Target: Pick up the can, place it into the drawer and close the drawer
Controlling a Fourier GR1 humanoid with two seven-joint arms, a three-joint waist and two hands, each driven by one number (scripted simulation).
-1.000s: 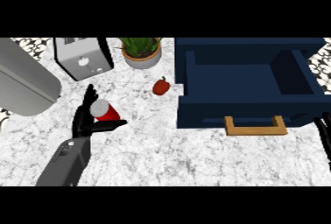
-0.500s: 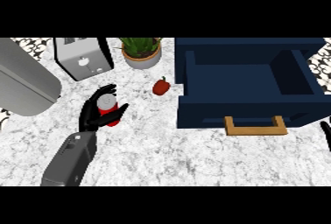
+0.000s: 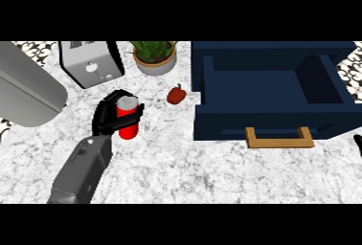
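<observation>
Now that the left hand (image 3: 112, 115) has wrapped its fingers and thumb round the red can (image 3: 128, 119), the grasp looks made: a second ago the hand was only spread beside the can with the fingers pointing away, and half a second ago they were just beginning to fold in. The can stands upright on the table (image 3: 184, 167), left of centre, no longer leaning to the left as before, but it does not appear to have been lifted yet. The drawer (image 3: 272, 91) lies open well to the right, its wooden handle (image 3: 278, 139) facing the near edge, and nothing can be seen inside it. A small red pepper (image 3: 176, 94) sits between can and drawer, slightly farther back; a carry to the right should probably pass over or in front of it. Only a dark sliver of the right hand (image 3: 358, 143) shows at the right edge, and whether it is spread or curled I cannot tell. The lift, the placing and the closing all remain.
</observation>
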